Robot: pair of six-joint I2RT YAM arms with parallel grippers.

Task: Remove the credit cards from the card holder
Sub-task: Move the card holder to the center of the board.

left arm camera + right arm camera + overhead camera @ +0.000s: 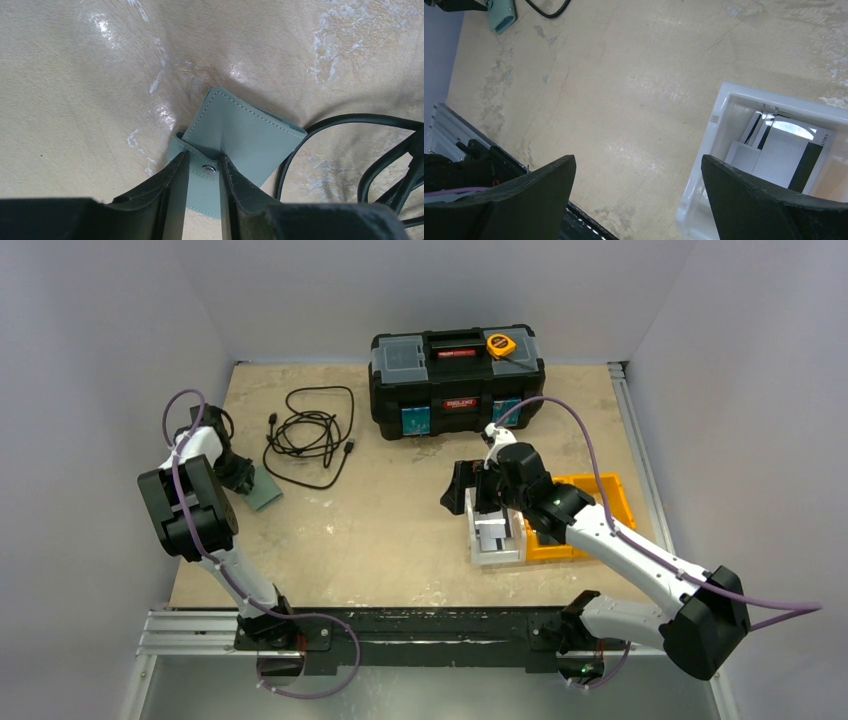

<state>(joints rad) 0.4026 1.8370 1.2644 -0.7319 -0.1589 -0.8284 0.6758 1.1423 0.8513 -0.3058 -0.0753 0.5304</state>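
Left wrist: our left gripper [202, 162] straddles the snap tab [201, 192] of the limp-looking, light card holder [245, 132], clamp unclear; right gripper [638, 162] gapes wide.

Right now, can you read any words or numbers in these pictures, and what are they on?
Nothing reads clearly.
On the black toolbox, the front label: white letters on red, too small to read.
On the toolbox, the handle label: too blurred to read.
On the white card in the white bin: edge print, too small and cut off.
On the card holder: no words showing.
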